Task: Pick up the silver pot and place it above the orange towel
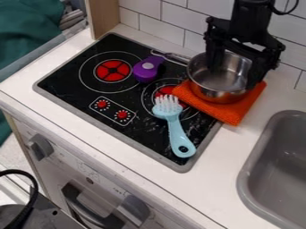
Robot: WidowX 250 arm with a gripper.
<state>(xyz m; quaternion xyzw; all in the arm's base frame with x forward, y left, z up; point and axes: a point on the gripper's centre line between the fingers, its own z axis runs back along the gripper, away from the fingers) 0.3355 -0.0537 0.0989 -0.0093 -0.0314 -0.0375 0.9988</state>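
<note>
A: With twelve at the top edge of my camera view, where do I have the silver pot [217, 81]?

B: At two o'clock, upright above the orange towel [233, 115], which shows beneath its base and extends toward four. The pot's handle [172, 57] points toward ten, over the black stovetop [62, 78].

A: And the state of my gripper [235, 74]?

B: Wide. Its fingers stand well apart, spanning the pot's bowl, one toward nine and the other toward four; I cannot tell whether either presses on the metal. The black arm [250, 20] enters at one o'clock.

A: Which items share the stovetop?

B: The light-blue brush [176, 129], near the centre, lies with its white bristles toward twelve over the edge of one red-centred burner [163, 92], its handle toward five. The purple object [146, 69], bearing a round grey spot, lies at twelve, just beside a second burner [112, 70]. Two red dials [102, 103] are printed at nine.

A: The surroundings?

B: The grey sink [278, 167] is set into the white counter [230, 154] at four; white wall tiles [173, 20] line the counter's back edge, toward twelve.
</note>
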